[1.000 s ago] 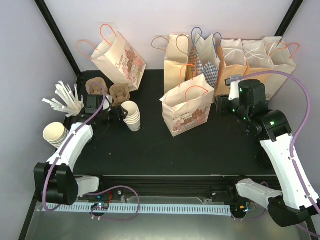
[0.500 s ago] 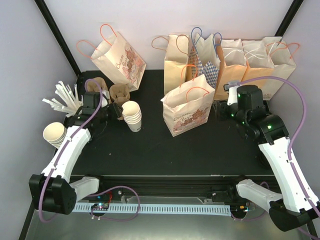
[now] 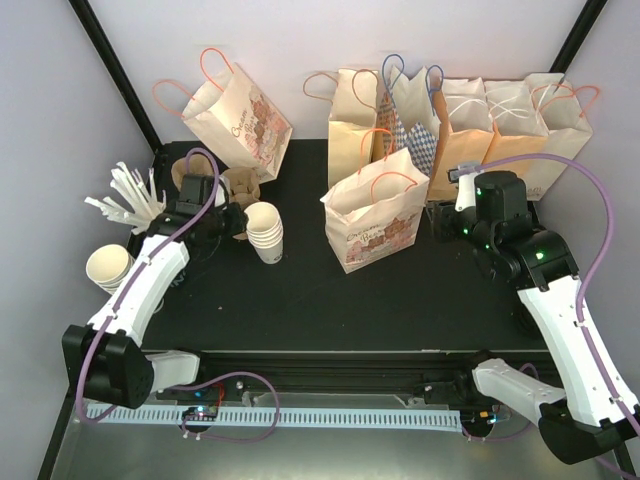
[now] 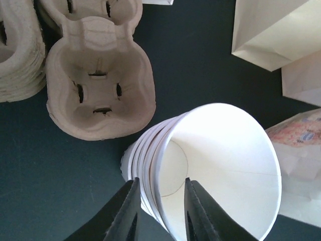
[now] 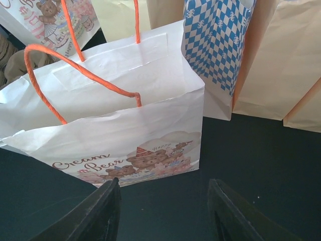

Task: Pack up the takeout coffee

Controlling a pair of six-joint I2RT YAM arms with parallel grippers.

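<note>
Smooth white paper with a faint sheen on the cup stack (image 4: pixel 215 165), over a matt black table (image 4: pixel 190 60). Just beside the cup stack, rough, fibrous beige pulp in the carriers (image 4: pixel 98 85); astride its rim, smooth black plastic on the left fingers (image 4: pixel 128 211). Right of the cup stack, matt creased paper on the printed white bag (image 5: pixel 115 115), with twisted orange cord handles (image 5: pixel 95 75).

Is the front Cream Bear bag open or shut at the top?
Open: the front Cream Bear bag gapes at the top in the right wrist view, its white inner wall showing.
</note>
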